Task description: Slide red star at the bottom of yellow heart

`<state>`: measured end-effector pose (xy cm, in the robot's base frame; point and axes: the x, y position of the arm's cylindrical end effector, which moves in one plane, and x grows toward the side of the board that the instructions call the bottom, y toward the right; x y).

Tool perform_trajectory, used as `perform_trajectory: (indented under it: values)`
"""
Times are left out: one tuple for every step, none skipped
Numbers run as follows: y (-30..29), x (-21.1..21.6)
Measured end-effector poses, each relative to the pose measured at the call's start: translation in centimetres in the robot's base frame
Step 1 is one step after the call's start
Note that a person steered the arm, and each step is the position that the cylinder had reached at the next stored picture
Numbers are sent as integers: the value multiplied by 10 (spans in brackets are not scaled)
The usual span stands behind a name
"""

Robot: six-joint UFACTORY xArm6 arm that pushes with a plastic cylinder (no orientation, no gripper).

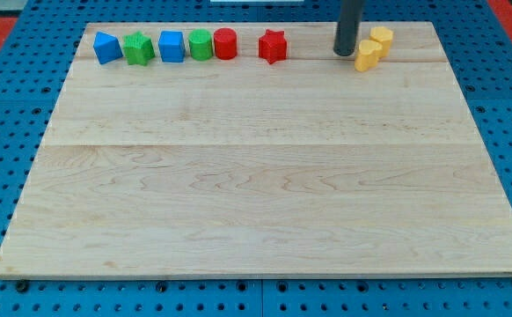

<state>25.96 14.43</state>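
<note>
The red star [273,46] lies near the view's top edge of the wooden board [265,176], a little right of centre. The yellow heart [367,55] lies further to the view's right, with a second yellow block [381,38] touching it at its upper right. My tip [345,52] stands just left of the yellow heart, close to or touching it, and well to the right of the red star. The rod [349,22] rises out of the view's top.
A row along the view's top left holds a blue block [107,47], a green star [138,48], a blue cube [171,46], a green cylinder [201,44] and a red cylinder [225,43]. A blue perforated table [10,132] surrounds the board.
</note>
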Motion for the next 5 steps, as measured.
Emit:
perform_trajectory:
  values:
    - [11, 16]
    - [-1, 25]
    - [-42, 9]
    - [-51, -18]
    - [-51, -11]
